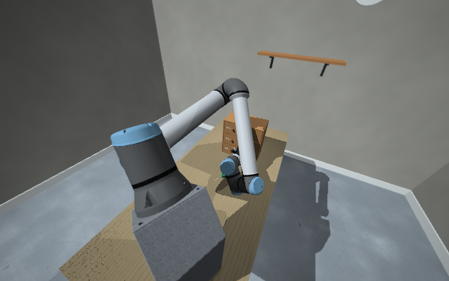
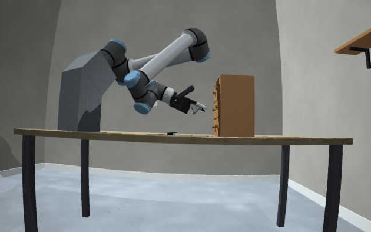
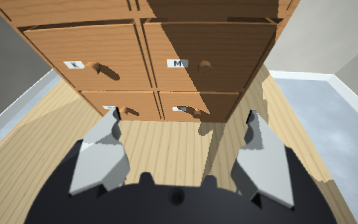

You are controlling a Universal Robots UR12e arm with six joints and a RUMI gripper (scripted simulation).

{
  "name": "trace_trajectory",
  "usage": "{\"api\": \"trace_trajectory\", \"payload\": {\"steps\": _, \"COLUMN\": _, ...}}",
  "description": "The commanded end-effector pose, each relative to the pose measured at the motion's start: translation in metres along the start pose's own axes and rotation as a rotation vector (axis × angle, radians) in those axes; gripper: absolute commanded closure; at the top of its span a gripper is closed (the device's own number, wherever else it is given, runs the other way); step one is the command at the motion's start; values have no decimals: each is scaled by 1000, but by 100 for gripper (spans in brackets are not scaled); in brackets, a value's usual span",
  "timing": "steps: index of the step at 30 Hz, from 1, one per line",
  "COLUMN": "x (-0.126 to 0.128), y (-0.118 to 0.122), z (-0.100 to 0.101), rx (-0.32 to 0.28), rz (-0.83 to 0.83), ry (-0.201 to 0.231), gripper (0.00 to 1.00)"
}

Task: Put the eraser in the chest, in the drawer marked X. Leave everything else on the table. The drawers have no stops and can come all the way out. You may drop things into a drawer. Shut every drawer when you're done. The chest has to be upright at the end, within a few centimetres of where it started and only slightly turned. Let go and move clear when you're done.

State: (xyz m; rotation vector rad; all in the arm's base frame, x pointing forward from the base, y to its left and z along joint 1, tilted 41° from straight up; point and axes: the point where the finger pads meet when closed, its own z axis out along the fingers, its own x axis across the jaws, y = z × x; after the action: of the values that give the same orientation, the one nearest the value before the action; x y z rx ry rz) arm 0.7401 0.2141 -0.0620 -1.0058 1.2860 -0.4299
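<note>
The wooden chest stands upright on the table, with two columns of knobbed drawers. The drawers in view look shut or nearly so. In the wrist view a drawer label reads M; the left label looks like K or X, which I cannot tell. The lowest labels are unreadable. My gripper is open and empty, a short way in front of the chest's drawer fronts, tilted down. Small green, black and white things lie on the table; I cannot tell whether one is the eraser.
The table carries the grey robot pedestal at its other end. A green bit shows beside the wrist joints in the top view. A wall shelf hangs beyond the chest.
</note>
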Motion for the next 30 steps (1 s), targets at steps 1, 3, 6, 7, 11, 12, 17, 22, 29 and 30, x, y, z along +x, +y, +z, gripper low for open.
{"api": "trace_trajectory", "payload": {"steps": 1, "x": 0, "y": -2, "z": -2, "rx": -25, "rz": -1, "ry": 0, "gripper": 0}}
{"api": "trace_trajectory", "payload": {"steps": 3, "x": 0, "y": -2, "z": -4, "rx": -38, "rz": 0, "ry": 0, "gripper": 0}}
{"api": "trace_trajectory", "payload": {"steps": 6, "x": 0, "y": -3, "z": -6, "rx": -61, "rz": -1, "ry": 0, "gripper": 0}}
{"api": "trace_trajectory", "payload": {"steps": 7, "x": 0, "y": -4, "z": -7, "rx": -69, "rz": -1, "ry": 0, "gripper": 0}}
{"api": "trace_trajectory", "payload": {"steps": 11, "x": 0, "y": -5, "z": -8, "rx": -87, "rz": 0, "ry": 0, "gripper": 0}}
{"api": "trace_trajectory", "payload": {"steps": 12, "x": 0, "y": -5, "z": -9, "rx": -96, "rz": 0, "ry": 0, "gripper": 0}}
{"api": "trace_trajectory", "payload": {"steps": 17, "x": 0, "y": -7, "z": -14, "rx": -144, "rz": 0, "ry": 0, "gripper": 0}}
{"api": "trace_trajectory", "payload": {"steps": 22, "x": 0, "y": -10, "z": -19, "rx": -192, "rz": 0, "ry": 0, "gripper": 0}}
{"api": "trace_trajectory", "payload": {"steps": 29, "x": 0, "y": -12, "z": -23, "rx": -240, "rz": 0, "ry": 0, "gripper": 0}}
{"api": "trace_trajectory", "payload": {"steps": 30, "x": 0, "y": -12, "z": -24, "rx": -249, "rz": -1, "ry": 0, "gripper": 0}}
